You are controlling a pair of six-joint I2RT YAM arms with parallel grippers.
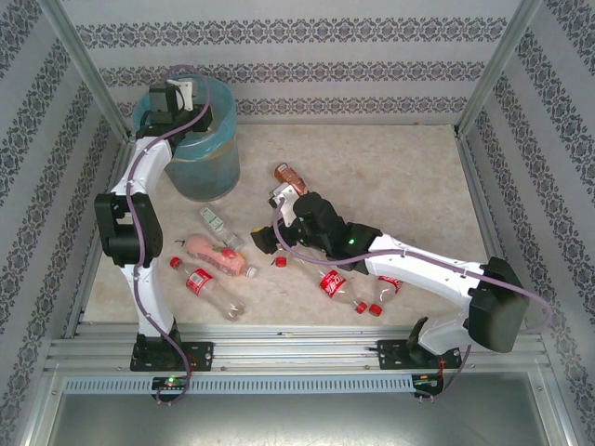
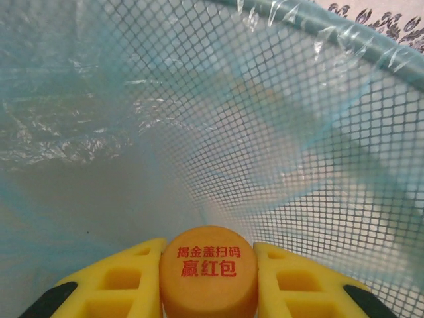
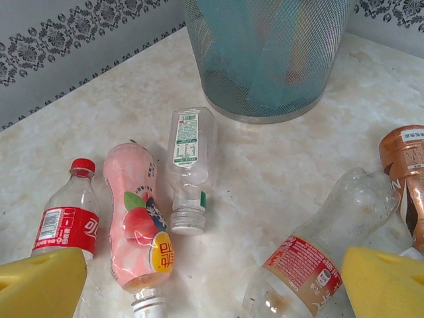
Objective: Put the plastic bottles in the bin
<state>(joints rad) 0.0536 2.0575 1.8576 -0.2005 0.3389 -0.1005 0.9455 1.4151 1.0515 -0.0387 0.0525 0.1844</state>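
Note:
My left gripper (image 1: 183,98) hangs over the bin (image 1: 209,167), shut on a bottle with an orange cap (image 2: 209,268). The cap sits tight between the yellow fingers (image 2: 126,285), with the bin's lined mesh wall (image 2: 298,132) beyond it. My right gripper (image 1: 271,223) stands open well above the table. Between its fingers (image 3: 40,285) lie a pink bottle (image 3: 136,218), a small clear bottle (image 3: 189,159) and a clear bottle with a red-brown label (image 3: 318,258). A red-labelled bottle (image 3: 69,222) lies at the left finger and a brown bottle (image 3: 404,165) at the right.
More bottles lie near the front edge: one red-labelled (image 1: 200,282) on the left, two (image 1: 335,283) (image 1: 386,288) under the right arm. The red cap (image 1: 280,262) mid-table is on the clear bottle under my right gripper. Patterned walls and metal posts (image 1: 488,70) enclose the table.

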